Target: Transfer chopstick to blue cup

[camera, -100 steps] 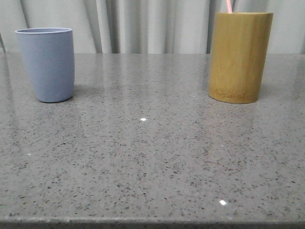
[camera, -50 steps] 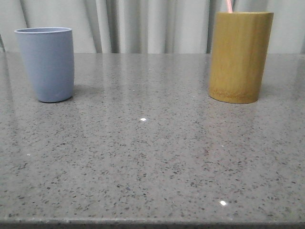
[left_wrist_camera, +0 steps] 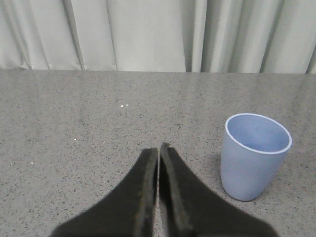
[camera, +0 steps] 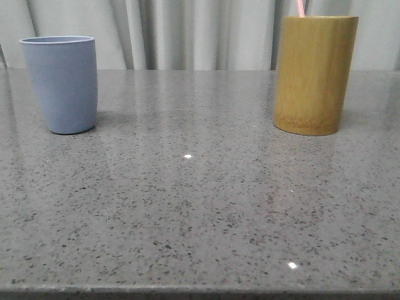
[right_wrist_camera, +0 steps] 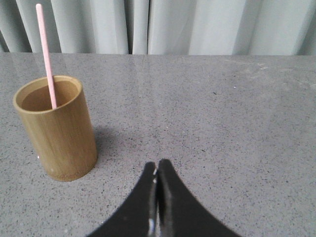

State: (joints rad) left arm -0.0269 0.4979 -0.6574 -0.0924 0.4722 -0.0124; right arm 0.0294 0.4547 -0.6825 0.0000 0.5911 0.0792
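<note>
The blue cup (camera: 60, 84) stands upright and empty at the table's far left; it also shows in the left wrist view (left_wrist_camera: 255, 155). A pale pink chopstick (camera: 300, 7) stands in the yellow-brown bamboo cylinder (camera: 314, 74) at the far right; the right wrist view shows the chopstick (right_wrist_camera: 45, 54) leaning inside the cylinder (right_wrist_camera: 57, 128). My left gripper (left_wrist_camera: 159, 149) is shut and empty, above the table beside the blue cup. My right gripper (right_wrist_camera: 157, 166) is shut and empty, above the table beside the cylinder. Neither gripper shows in the front view.
The grey speckled stone table (camera: 200, 206) runs to a front edge at the bottom of the front view. Pale curtains (camera: 187, 34) hang behind the table's far edge.
</note>
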